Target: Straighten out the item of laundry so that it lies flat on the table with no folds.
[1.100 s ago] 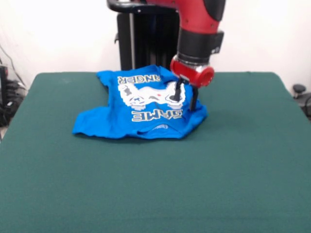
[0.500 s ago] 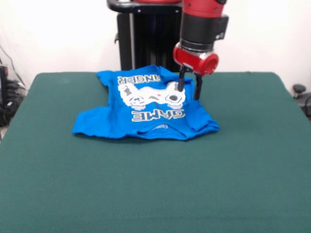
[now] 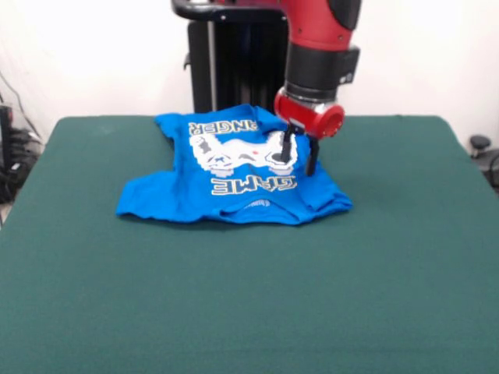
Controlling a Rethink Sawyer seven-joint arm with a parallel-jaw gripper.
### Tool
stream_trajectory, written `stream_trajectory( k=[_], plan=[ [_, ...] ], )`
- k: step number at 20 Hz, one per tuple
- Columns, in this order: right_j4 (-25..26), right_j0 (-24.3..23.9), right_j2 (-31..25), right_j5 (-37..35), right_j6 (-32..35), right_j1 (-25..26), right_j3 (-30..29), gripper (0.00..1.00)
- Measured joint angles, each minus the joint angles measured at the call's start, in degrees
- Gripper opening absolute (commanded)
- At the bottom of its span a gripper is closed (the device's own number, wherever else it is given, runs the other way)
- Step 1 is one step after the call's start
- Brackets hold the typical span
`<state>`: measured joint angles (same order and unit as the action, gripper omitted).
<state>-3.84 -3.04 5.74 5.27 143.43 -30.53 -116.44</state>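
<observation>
Tool over a rumpled shirt on the green bench.

Front view: the blue T-shirt (image 3: pixel 234 173) lay bunched toward the far middle of the bench (image 3: pixel 249 296), print up. The tool (image 3: pixel 299 156) hung at its right side, fingers spread apart, gripping nothing.

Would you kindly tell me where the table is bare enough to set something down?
The table is bare across the whole near half below the T-shirt, and along both side edges. It is crowded only at the far middle, where the gripper hangs open over the shirt.
</observation>
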Motion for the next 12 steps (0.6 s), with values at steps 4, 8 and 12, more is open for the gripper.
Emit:
stream_trajectory(
  k=[4,8,12],
  plan=[
    [0.00,-0.13,-0.09,5.20,0.00,4.13,0.03,1.00],
    [0.01,-0.12,-0.15,7.78,0.00,5.65,-0.13,1.00],
    [-0.02,-0.12,-0.17,7.89,0.00,5.60,-0.22,1.00]
  ],
)
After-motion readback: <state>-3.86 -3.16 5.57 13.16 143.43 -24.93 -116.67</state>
